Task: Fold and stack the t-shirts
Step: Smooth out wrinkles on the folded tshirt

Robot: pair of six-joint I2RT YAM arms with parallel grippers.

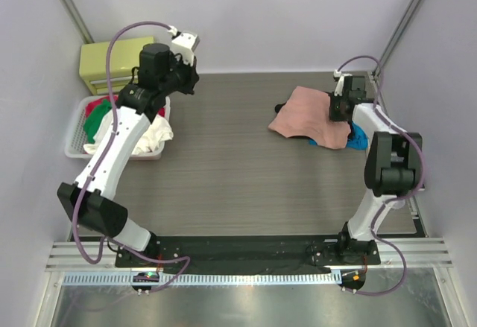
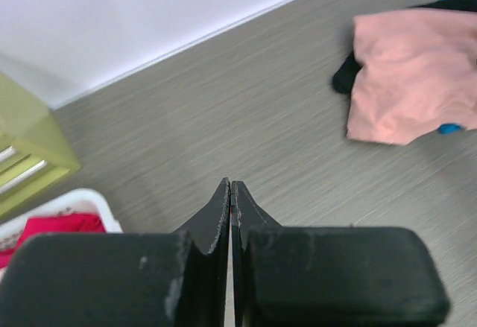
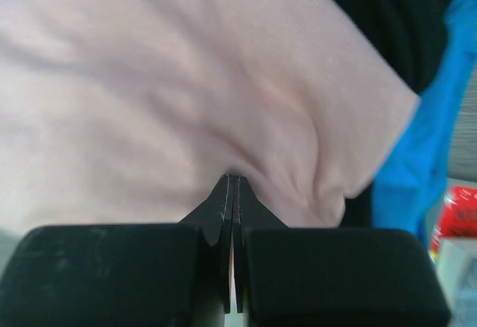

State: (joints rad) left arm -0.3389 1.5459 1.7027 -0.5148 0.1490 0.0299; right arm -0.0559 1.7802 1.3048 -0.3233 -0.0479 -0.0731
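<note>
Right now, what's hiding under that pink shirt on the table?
Black fabric and a blue cloth poke out from beneath the pink shirt; whatever else lies underneath is covered.

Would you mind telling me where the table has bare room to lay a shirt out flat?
The wide middle of the table, between the laundry basket on the left and the pink t-shirt pile on the right, is bare. Both those ends are crowded.
</note>
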